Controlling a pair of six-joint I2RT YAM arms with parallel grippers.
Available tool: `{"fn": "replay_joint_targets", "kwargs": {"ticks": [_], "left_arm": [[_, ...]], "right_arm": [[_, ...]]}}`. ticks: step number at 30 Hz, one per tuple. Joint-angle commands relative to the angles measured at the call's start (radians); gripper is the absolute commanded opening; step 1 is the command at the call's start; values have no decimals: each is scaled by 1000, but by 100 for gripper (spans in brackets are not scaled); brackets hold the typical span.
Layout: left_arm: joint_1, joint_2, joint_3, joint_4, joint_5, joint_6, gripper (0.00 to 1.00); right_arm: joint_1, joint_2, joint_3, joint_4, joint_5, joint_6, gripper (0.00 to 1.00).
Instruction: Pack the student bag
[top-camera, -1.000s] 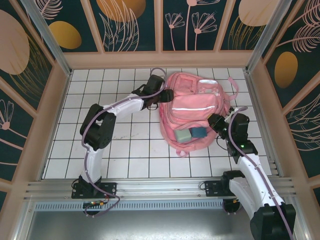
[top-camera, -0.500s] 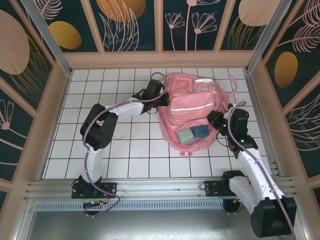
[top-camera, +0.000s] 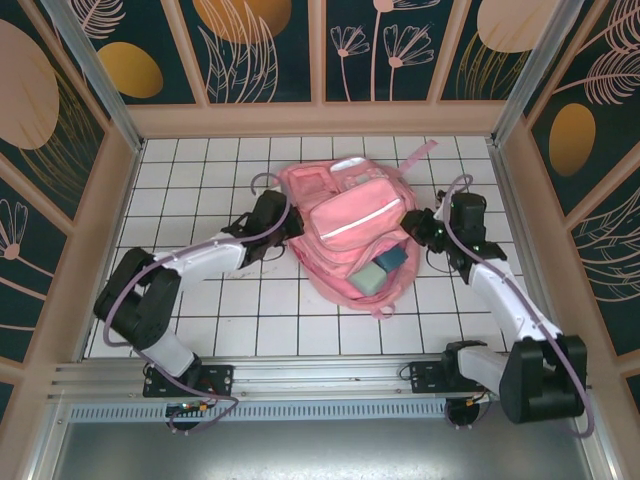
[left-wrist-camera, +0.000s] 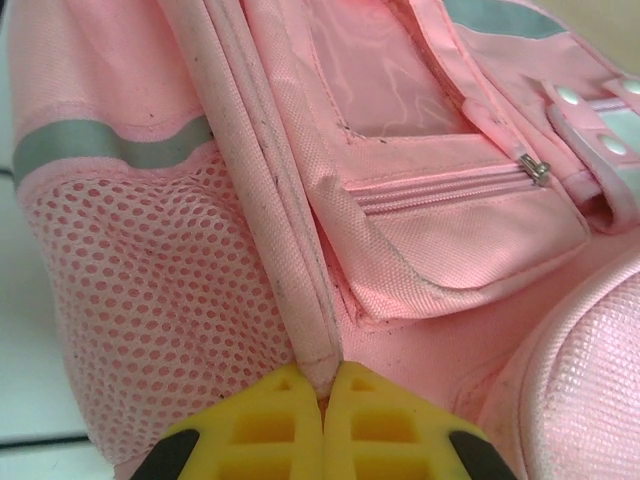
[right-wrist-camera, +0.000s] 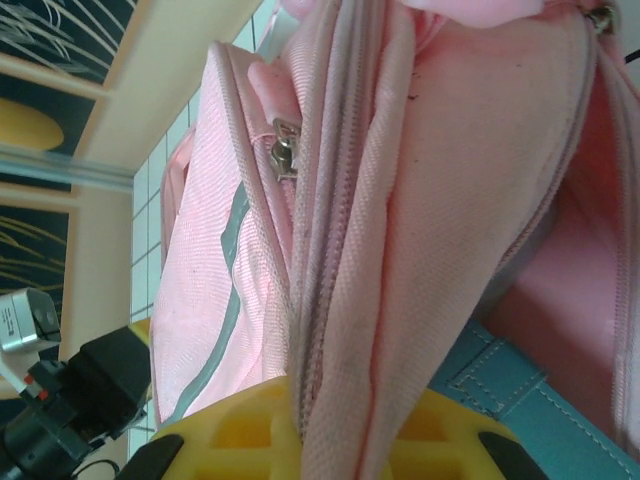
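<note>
The student bag (top-camera: 345, 215), a big pink backpack with a pale stripe, lies in the middle of the tiled table. Its mouth faces the near side, and a mint-green case (top-camera: 367, 279) and a teal case (top-camera: 394, 259) sit in it. My left gripper (top-camera: 284, 233) is at the bag's left side. In the left wrist view it (left-wrist-camera: 325, 385) is shut on a pink piped seam beside the mesh side pocket (left-wrist-camera: 150, 290). My right gripper (top-camera: 421, 226) is at the bag's right side, where it (right-wrist-camera: 330, 425) is shut on the zip edge of the opening. The teal case (right-wrist-camera: 530, 400) lies just inside.
White tiled floor (top-camera: 200, 180) lies open to the left of the bag and along the near side. Wooden walls with metal posts (top-camera: 520, 170) enclose the table. A loose pink strap (top-camera: 418, 153) trails behind the bag toward the back wall.
My left gripper has shut on the bag's side seam. Both arms have shifted left, dragging the bag left and turning it a little.
</note>
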Motion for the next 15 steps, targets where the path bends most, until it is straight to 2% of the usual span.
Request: {"fn": "replay_joint_targets", "kwargs": {"ticks": [1,3,5,7,11,15], "left_arm": [[36,-83,-132,-29,-72,-125,0],[32,-116,-179,1,-72,-176,0],[27,-134,-199,13,-78,-202,0],[25,-137,-199,4,-89,-211,0],[22,-118,-190,15,-80,-217,0],[18,-86,-176,33,-60,-220,0]], "right_arm": [[-58,64,92,152,158,-30,11],[-58,100,112,149,141,-34,21],[-57,114,117,132,136,-38,37],[-48,99,103,102,159,-46,46],[-28,9,53,-5,291,-76,49],[-16,-102,-43,-87,333,-90,37]]}}
